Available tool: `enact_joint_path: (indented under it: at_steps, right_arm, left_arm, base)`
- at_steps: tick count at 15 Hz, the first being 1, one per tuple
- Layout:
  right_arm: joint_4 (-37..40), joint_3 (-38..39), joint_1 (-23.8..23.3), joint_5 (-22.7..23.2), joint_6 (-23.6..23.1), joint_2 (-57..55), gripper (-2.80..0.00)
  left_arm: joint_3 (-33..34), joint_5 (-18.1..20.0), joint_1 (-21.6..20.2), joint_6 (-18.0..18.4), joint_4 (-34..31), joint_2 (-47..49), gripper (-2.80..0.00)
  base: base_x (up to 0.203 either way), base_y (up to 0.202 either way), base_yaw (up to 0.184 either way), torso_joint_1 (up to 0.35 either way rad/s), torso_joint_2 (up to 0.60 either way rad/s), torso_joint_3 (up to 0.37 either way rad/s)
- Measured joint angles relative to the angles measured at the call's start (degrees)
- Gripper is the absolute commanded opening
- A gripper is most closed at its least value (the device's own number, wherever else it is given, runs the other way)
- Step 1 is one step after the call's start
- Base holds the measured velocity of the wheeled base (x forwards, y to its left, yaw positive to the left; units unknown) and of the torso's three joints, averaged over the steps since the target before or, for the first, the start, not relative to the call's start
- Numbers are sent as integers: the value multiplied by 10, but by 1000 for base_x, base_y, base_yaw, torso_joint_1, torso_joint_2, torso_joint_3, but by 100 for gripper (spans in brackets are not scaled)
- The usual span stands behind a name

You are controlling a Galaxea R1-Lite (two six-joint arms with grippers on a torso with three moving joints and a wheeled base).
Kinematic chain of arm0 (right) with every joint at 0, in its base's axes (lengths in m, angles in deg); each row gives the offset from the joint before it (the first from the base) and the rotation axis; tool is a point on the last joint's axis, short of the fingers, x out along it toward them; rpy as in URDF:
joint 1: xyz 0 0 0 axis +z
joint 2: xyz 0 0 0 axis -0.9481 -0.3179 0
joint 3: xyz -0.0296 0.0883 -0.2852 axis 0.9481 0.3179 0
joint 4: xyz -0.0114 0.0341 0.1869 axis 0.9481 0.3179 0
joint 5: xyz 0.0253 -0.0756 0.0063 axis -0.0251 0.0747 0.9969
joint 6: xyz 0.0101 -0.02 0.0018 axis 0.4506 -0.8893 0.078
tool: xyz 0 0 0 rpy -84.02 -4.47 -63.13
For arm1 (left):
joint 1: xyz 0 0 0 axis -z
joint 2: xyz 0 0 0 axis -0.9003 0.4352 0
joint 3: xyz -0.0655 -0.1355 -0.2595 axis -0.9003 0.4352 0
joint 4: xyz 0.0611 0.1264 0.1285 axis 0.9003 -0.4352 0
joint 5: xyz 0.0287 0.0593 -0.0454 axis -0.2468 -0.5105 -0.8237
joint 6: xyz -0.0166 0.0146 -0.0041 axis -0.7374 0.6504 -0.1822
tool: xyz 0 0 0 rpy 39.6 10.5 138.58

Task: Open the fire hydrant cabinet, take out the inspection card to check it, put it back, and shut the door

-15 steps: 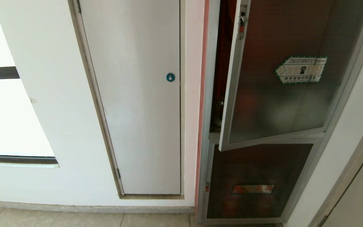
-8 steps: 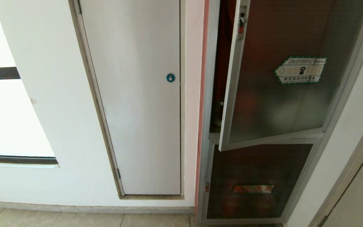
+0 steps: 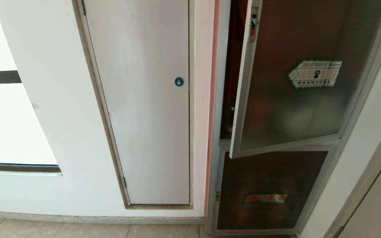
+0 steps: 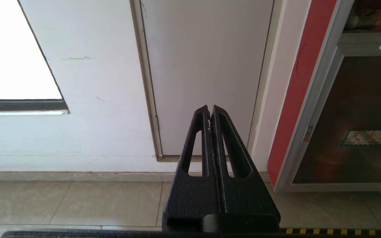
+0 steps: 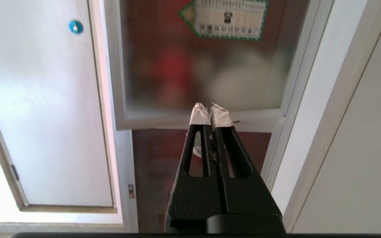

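Grippers: right gripper point(image 5: 211, 112) pressed together, empty, aimed at the door's lower rail; left gripper point(image 4: 210, 112) also pressed together, parked low, pointing at the white panel point(image 3: 144, 99).
Door: door point(image 3: 293, 99) ajar, not latched.
Cabinet: fire hydrant cabinet point(image 3: 217, 99) shows its red interior through the gap.
Card: not visible, presumably inside.
Progress: closing seemingly remains.

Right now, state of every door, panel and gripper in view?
Door of the fire hydrant cabinet: ajar, free edge swung out, gap on the latch side.
Lower glass panel: closed.
White panel with blue lock: closed.
Left gripper: shut, empty.
Right gripper: shut, empty, facing the door.
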Motion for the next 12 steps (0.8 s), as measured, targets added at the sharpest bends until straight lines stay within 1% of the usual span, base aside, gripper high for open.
enact_joint_path:
  at_steps: [5, 10, 12]
  right_arm:
    - [1, 76, 11, 0, -6, 55, -280]
    - [-7, 185, 16, 2, -5, 130, -280]
    - [-11, 214, 16, 2, -4, 144, -280]
  left_arm:
    - [0, 0, 0, 0, 0, 0, -280]
    - [0, 0, 0, 0, 0, 0, -280]
    - [0, 0, 0, 0, 0, 0, -280]
  base:
    - [0, 0, 0, 0, 0, 0]
    - [0, 0, 0, 0, 0, 0]
    - [0, 0, 0, 0, 0, 0]
